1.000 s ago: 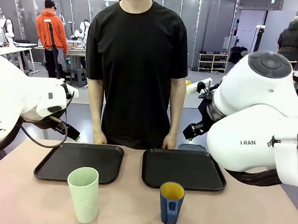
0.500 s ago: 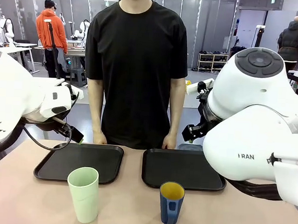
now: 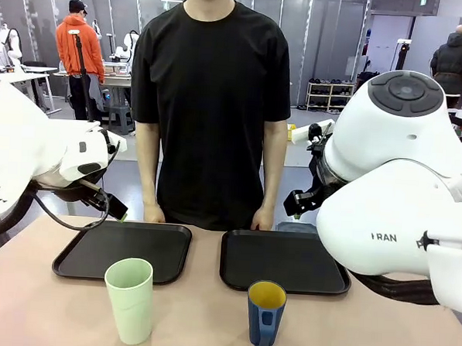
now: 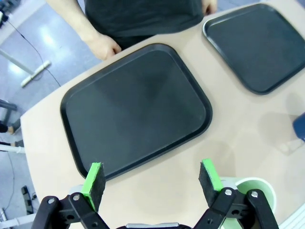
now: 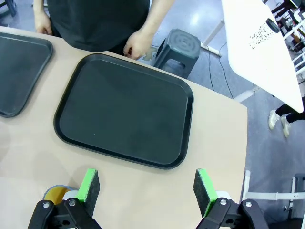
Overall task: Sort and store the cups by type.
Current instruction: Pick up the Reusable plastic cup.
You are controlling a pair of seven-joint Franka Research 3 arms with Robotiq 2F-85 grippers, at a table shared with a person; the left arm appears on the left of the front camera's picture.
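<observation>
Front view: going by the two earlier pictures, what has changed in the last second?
The right arm shifted its big joint a little toward picture left and turned slightly. The left arm edged its wrist slightly sideways. Nothing was taken hold of or let go. The mint-green tumbler, the blue mug, the right tray and the person's hands kept their places.

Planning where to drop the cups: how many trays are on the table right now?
2. The left tray lies behind the mint-green tumbler, and the right tray lies behind the blue mug. They are side by side, just in front of the person. No further tray seems hidden.
</observation>
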